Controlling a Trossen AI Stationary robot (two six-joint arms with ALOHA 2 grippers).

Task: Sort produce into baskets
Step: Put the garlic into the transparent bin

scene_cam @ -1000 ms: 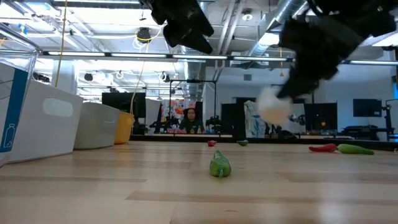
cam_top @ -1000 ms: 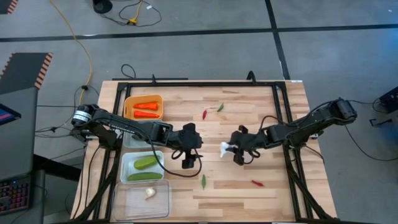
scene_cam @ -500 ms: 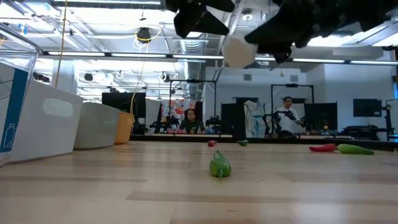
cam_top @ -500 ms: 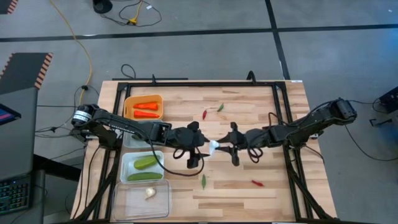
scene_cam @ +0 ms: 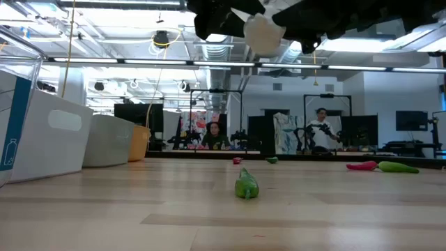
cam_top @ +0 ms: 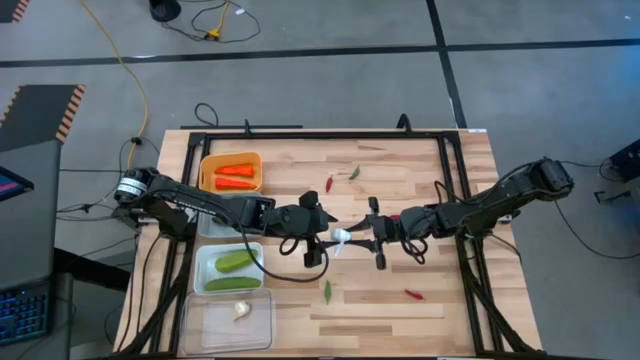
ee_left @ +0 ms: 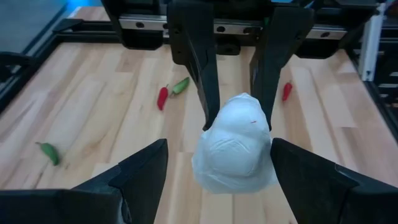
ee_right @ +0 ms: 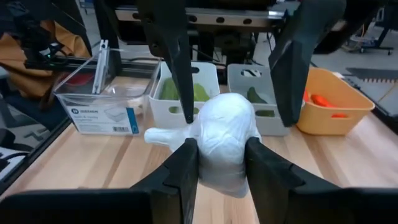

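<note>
From above, the right pincer (cam_top: 352, 238) clasps a whitish garlic bulb (cam_top: 341, 238) in the air over the middle of the desk (cam_top: 400, 165). The left pincer (cam_top: 322, 238) faces it, fingers spread wide on either side of the bulb. Behind the left pincer, along its arm's side, stand the yellow-orange bin (cam_top: 231, 173) with carrots (cam_top: 236, 176), the white bin (cam_top: 229, 267) with cucumbers (cam_top: 234, 261) and the clear bin (cam_top: 226, 319) with another garlic (cam_top: 241, 310). Chili peppers lie near both pincers: a red (cam_top: 328, 184) and a green (cam_top: 354, 172) one on the far side, a green (cam_top: 327, 291) and a red (cam_top: 413, 294) one on the near side.

At desk height, the bulb (scene_cam: 263, 33) hangs high under the dark pincers, above a green chili (scene_cam: 246, 186).

The left wrist view shows the bulb (ee_left: 236, 144) pinched by the right pincer's fingers (ee_left: 198, 59), between the left pincer's parted fingers (ee_left: 142, 173).

The right wrist view shows its own fingers (ee_right: 181, 169) clenched on the bulb (ee_right: 222, 142), with the left pincer's fingers (ee_right: 170, 46) flanking it.
</note>
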